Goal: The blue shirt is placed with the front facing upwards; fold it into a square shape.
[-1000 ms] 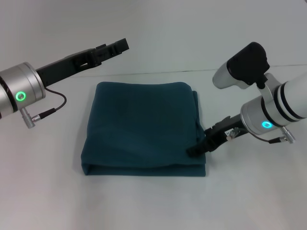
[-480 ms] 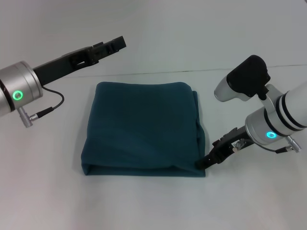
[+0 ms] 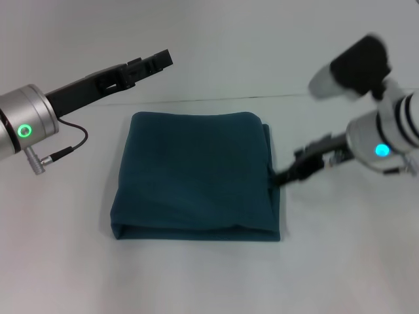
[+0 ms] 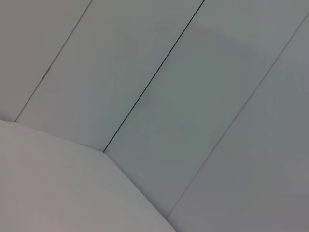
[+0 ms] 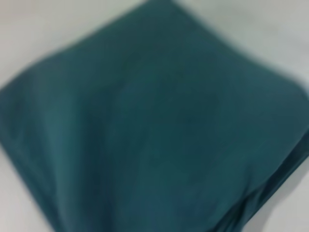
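Jaws impossible to judge on either side, both pairs of dark fingers showing. Lying folded into a rough square at the middle of the work surface, one blue shirt (image 3: 196, 175), plain teal side up, layered edges stacking at the near hem and along the right side; filling nearly the whole right wrist view too (image 5: 149, 121). Resting on a pale, matte white table (image 3: 196, 281), with a thin dark seam line running across behind the cloth; showing only pale panels with thin dark joints in the left wrist view. Counting two arms. Reaching in low from the right, the right gripper (image 3: 283, 176), tip just beside the shirt's right edge, touching or not unclear. Hovering raised beyond the far-left corner, well apart from the cloth, the left gripper (image 3: 160, 61).
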`<state>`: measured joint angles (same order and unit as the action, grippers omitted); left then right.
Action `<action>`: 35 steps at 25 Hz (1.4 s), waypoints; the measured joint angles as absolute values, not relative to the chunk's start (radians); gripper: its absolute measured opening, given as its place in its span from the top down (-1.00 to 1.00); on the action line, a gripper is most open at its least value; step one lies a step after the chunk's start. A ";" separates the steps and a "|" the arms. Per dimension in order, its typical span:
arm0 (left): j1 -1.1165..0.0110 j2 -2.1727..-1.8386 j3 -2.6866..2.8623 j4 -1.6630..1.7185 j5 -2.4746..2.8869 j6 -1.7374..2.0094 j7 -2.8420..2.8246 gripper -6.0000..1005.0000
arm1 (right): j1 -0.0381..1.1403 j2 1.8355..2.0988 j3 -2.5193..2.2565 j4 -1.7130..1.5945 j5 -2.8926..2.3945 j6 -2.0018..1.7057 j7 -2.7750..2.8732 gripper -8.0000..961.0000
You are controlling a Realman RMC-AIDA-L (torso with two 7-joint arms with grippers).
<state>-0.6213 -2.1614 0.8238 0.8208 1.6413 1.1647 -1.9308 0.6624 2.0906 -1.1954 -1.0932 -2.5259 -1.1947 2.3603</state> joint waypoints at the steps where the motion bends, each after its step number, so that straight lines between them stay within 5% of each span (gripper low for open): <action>1: -0.621 -2.161 0.824 0.821 1.641 1.165 -1.930 -0.67 | 0.663 2.091 -1.184 -1.103 -2.516 -1.182 2.358 -0.90; 20: -0.618 -2.160 0.819 0.821 1.619 1.188 -1.924 -0.67 | 0.875 2.092 -1.179 -0.588 -2.458 -0.636 2.181 -0.91; 29: -0.616 -2.160 0.816 0.821 1.618 1.189 -1.913 -0.67 | 0.845 2.085 -1.178 -0.539 -2.465 -0.557 2.168 -0.91; 35: -0.619 -2.153 0.817 0.822 1.625 1.189 -1.870 -0.67 | 0.711 2.093 -1.181 -0.801 -2.341 -0.642 2.103 -0.92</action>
